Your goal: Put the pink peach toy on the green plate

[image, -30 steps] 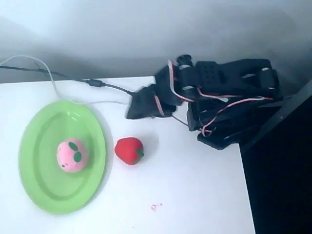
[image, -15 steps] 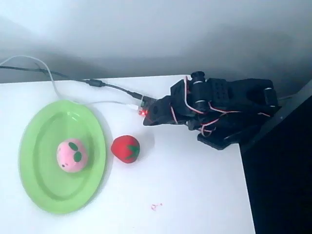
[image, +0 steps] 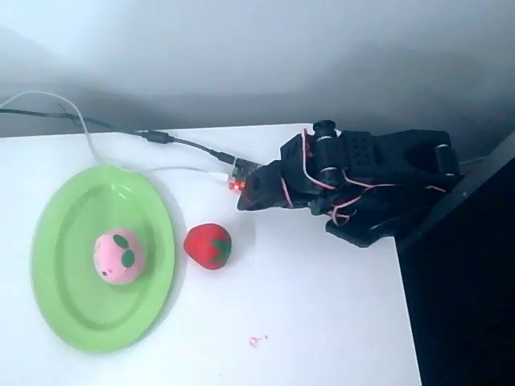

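Nearest the lower edge of the overhead view lies bare white bench [image: 322, 322] with a tiny pink speck [image: 257, 341] on it, and nothing of mine reaches down there. Farther in, at the left, the green plate [image: 64, 322] rests flat, and the pink peach toy [image: 119, 256] sits inside it, a little right of centre, leaves up. Just beside the plate's right rim, apart from it as far as I can tell, lies a red strawberry toy [image: 208, 245]. Farther back, my pincer [image: 251, 195] points left, folded close against my base, well apart from both toys and holding nothing; whether its tips are spread or pressed together I cannot tell, since they show as one dark mass. A cable [image: 153, 137] runs along the far edge to a small board with a red light. By my reckoning the placing is done and I am at rest; the next move calls for nothing beyond staying clear of the plate
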Action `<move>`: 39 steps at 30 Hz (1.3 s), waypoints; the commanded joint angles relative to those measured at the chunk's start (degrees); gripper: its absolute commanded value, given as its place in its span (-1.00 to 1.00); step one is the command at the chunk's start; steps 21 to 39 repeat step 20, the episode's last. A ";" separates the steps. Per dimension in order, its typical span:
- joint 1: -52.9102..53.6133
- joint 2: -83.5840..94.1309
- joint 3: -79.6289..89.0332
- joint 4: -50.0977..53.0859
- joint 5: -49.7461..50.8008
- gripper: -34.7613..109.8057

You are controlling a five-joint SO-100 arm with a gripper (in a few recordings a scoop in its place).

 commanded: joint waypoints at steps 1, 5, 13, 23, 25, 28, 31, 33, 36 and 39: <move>-0.18 1.23 2.99 0.88 -1.85 -0.44; -0.44 1.23 2.99 1.23 -3.96 -0.40; -0.53 1.23 2.99 1.23 -3.96 -0.40; -0.53 1.23 2.99 1.23 -3.96 -0.40; -0.53 1.23 2.99 1.23 -3.96 -0.40; -0.53 1.23 2.99 1.23 -3.96 -0.40; -0.53 1.23 2.99 1.23 -3.96 -0.40; -0.53 1.23 2.99 1.23 -3.96 -0.40; -0.53 1.23 2.99 1.23 -3.96 -0.40; -0.53 1.23 2.99 1.23 -3.96 -0.40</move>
